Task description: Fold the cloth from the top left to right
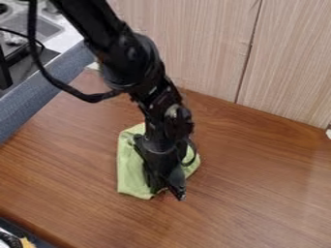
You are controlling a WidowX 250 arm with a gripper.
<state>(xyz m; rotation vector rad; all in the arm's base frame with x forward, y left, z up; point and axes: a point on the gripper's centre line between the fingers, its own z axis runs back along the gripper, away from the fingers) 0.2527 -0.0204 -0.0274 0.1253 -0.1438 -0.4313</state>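
- The green cloth (131, 169) lies under the gripper (168, 193), showing on both sides; how open the gripper is, or whether it grips anything, I cannot tell.
- Friction from a low sweep could bunch it.
- Tabletop (259, 193) extends either side; panels (194, 43) rise behind.

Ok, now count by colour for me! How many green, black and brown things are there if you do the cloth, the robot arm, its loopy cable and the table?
Green: 1 (soft, light green fabric cloth)
Black: 2 (shiny black jointed robot arm, thin black looping cable)
Brown: 1 (flat brown wood-grain table)
Total: 4
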